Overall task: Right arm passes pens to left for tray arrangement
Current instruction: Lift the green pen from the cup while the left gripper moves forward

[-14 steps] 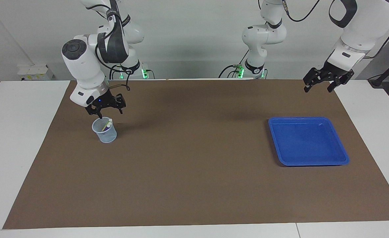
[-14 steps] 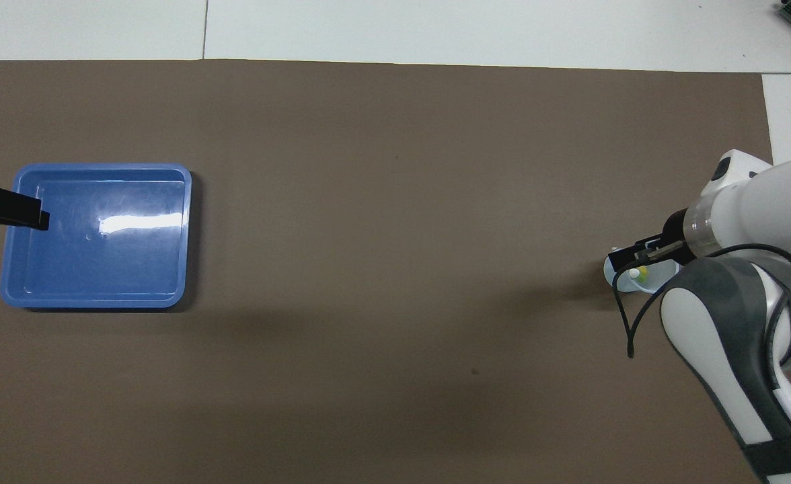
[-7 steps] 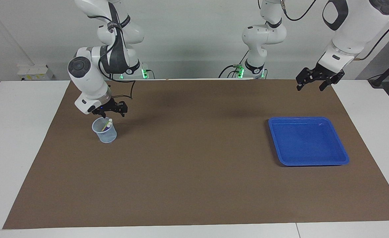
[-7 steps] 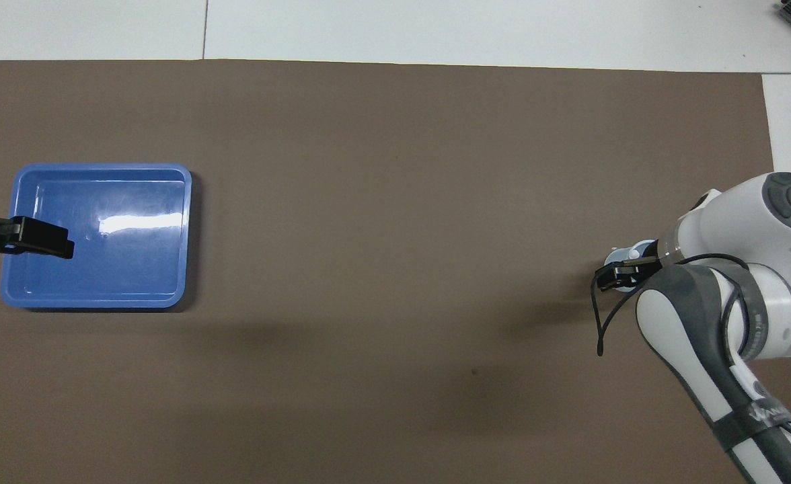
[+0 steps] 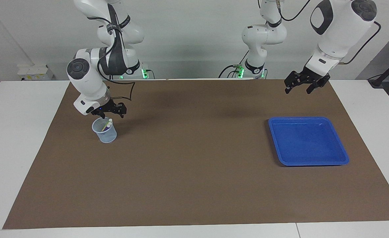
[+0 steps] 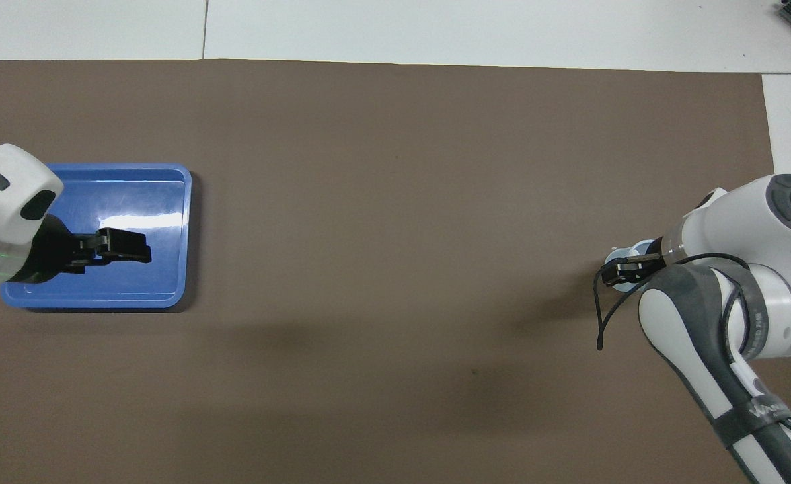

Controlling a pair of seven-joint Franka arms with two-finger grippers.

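The pens (image 5: 108, 124) stand together in a small translucent pale-blue cup (image 5: 104, 130) near the right arm's end of the table; pale tips with green and purple show above its rim. My right gripper (image 5: 111, 114) hovers just above the cup's rim, fingers apart and holding nothing. In the overhead view this gripper (image 6: 627, 267) covers the pens, and only a sliver of the cup (image 6: 615, 256) shows. The blue tray (image 5: 307, 140) lies toward the left arm's end and holds nothing. My left gripper (image 5: 301, 85) is open in the air; in the overhead view it (image 6: 126, 245) lies over the tray (image 6: 160, 202).
A brown mat (image 5: 194, 158) covers the table between the cup and the tray. White table surface borders the mat at both ends.
My left arm has swung toward the table's middle, so from above its gripper now lies over the tray. My right gripper has turned and shifted slightly above the cup.
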